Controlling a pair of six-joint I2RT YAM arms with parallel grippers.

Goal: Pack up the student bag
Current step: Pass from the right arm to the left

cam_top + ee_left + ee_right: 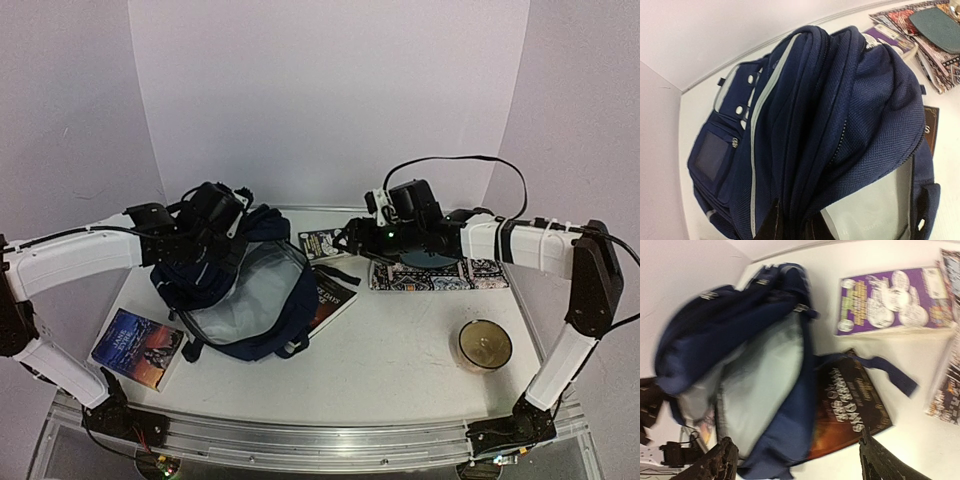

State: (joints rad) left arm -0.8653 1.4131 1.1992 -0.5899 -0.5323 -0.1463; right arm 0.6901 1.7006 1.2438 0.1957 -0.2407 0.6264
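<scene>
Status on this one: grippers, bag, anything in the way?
Left gripper shut on student bag rim, mouth held open. Right gripper open, over dark book. Bag strap lies across that book.

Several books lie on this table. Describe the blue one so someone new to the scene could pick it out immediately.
Start at the student bag, the big navy backpack left of centre on the table. Off its near-left side, toward the table's near-left corner, the blue-covered book lies flat. Unlike the dark book partly under the bag's right side, nothing covers it.
</scene>
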